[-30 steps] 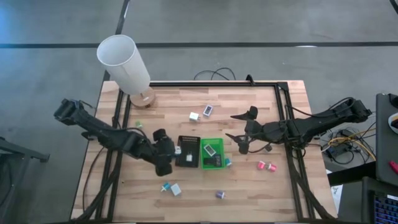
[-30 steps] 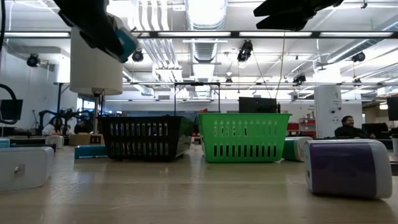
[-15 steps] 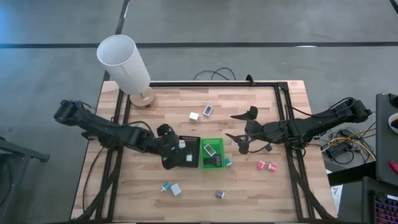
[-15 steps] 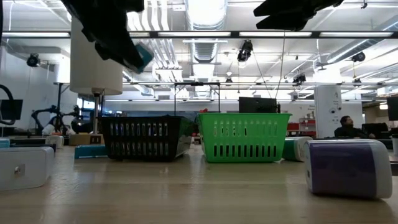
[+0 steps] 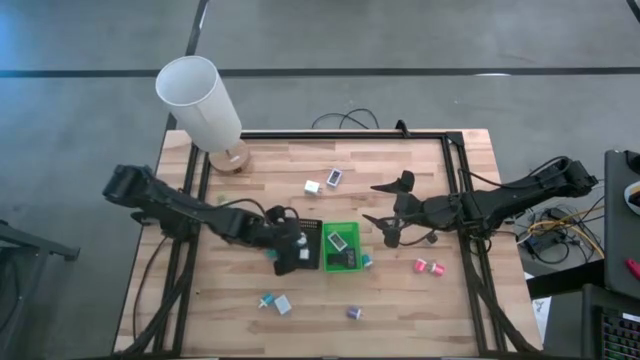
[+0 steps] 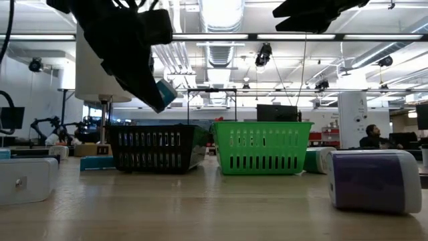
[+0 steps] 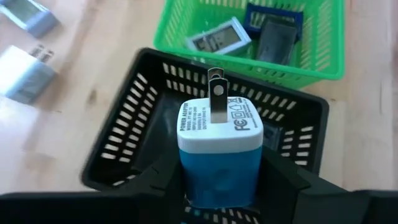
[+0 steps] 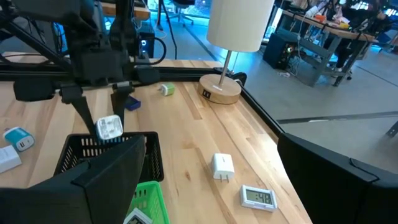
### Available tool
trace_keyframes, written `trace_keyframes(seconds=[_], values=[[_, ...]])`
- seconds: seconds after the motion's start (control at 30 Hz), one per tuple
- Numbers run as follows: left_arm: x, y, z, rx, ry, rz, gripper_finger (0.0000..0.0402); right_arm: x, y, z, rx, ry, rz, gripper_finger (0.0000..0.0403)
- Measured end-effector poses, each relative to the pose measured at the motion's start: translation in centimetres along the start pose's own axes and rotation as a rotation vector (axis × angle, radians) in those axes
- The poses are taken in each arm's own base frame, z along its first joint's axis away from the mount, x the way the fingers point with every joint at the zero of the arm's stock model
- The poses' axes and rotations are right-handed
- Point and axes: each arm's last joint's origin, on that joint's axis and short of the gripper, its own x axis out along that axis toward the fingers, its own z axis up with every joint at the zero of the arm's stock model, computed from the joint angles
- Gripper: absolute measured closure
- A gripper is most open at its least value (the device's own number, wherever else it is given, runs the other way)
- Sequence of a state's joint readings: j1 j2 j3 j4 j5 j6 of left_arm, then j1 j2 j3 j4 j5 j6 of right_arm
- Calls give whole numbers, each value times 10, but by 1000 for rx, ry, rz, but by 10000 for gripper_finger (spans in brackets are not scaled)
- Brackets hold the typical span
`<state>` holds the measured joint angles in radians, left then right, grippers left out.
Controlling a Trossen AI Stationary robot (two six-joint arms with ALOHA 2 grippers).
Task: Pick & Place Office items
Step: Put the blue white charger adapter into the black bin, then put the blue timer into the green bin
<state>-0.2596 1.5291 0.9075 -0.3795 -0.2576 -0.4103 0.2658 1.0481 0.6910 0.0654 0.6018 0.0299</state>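
Lamp (image 5: 200,100): white, at the table's far-left corner.

Left gripper (image 5: 288,243): raised over the black tray (image 5: 303,246), fingers pinching a teal-and-white charger (image 7: 219,152) by its teal body, prongs pointing away from the wrist. Charger is in the air above the tray, not touching it.

Loose items on the wood, near left: a teal piece (image 5: 266,300) just beside a pale block (image 5: 284,304); a purple one (image 5: 353,313) farther right.

Green tray (image 5: 340,246): touching the black one's right side, holding a small clock (image 7: 219,38) and dark pieces.

Far side: a white cube (image 5: 313,187) near a small display (image 5: 334,177).

Right gripper (image 5: 388,207): hanging right of the green tray, fingers spread wide, empty.

Pink pieces (image 5: 428,266): two, near right.
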Motion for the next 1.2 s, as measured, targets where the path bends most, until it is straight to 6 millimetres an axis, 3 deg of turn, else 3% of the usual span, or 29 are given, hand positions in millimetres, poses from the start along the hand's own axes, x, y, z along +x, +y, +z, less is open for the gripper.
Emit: trace_keyframes(seconds=[0.2,0.4,0.5,0.73,1.2], values=[[4,4,3,-20,24,-38,251,0,0,0,-1,1,1,37],[2,6,6,-33,11,-38,117,0,0,0,0,1,1,37],[2,6,6,-35,15,-47,85,0,0,0,0,1,3,37],[-1,7,2,-25,95,-70,90,0,0,0,12,2,9,37],[-29,18,-11,-67,459,41,94,0,1,-4,45,17,37,37]])
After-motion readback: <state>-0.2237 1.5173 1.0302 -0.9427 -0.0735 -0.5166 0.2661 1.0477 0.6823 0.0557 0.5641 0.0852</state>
